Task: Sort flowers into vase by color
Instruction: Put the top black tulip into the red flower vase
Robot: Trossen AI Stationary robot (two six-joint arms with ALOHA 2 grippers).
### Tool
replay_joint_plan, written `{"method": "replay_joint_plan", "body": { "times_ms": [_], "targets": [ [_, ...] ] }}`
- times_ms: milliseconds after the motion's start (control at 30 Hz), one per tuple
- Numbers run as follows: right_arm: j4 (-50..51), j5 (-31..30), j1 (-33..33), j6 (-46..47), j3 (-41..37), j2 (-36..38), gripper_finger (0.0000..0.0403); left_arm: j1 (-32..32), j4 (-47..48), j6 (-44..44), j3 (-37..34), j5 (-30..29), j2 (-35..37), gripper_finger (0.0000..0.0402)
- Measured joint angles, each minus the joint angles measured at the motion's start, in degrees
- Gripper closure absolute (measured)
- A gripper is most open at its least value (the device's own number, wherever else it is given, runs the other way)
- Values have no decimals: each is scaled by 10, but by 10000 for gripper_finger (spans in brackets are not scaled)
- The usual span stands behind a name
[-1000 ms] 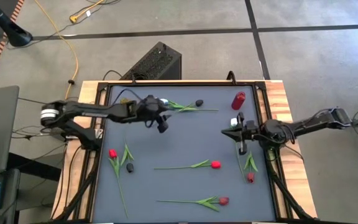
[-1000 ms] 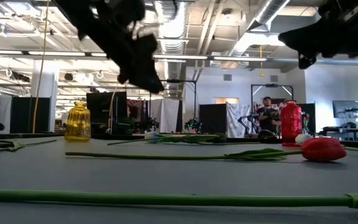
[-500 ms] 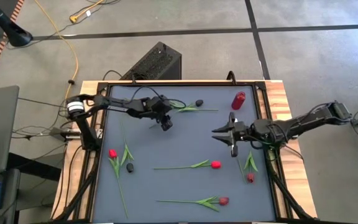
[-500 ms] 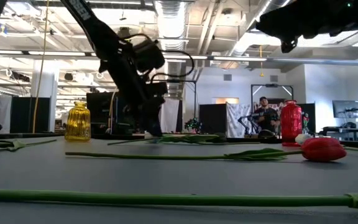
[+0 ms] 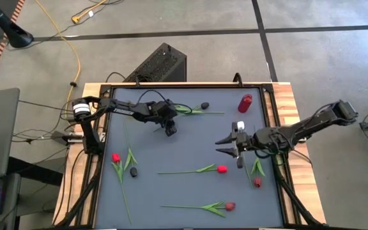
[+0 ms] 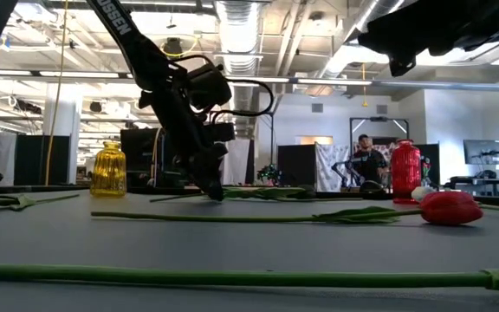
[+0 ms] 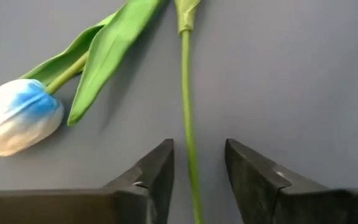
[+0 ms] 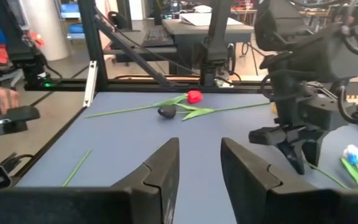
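Your left hand (image 7: 197, 177) is down at the table's (image 5: 190, 137) far edge, open astride a green stem (image 7: 187, 118) beside the white tulip (image 7: 17, 118); close next, while your right hand (image 5: 225, 144) hovers open and empty.

A matt grey mat (image 5: 190, 144) lies within wooden table edges (image 5: 298, 128); the yellow vase (image 6: 108, 169) looks glassy.

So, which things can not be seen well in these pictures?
- Yellow vase: low view only; in the high view the left arm hides it.
- White tulip: left wrist view cuts its head at the edge.
- Stem between the left gripper fingers: the flower's head is out of frame.
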State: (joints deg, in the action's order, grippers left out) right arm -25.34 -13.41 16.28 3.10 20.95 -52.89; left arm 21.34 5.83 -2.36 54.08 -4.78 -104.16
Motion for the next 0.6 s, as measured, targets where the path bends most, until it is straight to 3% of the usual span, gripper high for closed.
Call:
{"method": "replay_joint_plan", "body": {
  "times_ms": [233, 433, 600],
  "targets": [
    [0, 0, 7, -1, 0, 0, 262, 0, 8, -4, 1, -1, 0, 389],
    [0, 0, 9, 14, 0, 1, 262, 0, 19, 3, 28, 6, 0, 394],
    [0, 0, 23, 14, 0, 1, 262, 0, 27, 26, 61, 80, 0, 399]
  ]
}}
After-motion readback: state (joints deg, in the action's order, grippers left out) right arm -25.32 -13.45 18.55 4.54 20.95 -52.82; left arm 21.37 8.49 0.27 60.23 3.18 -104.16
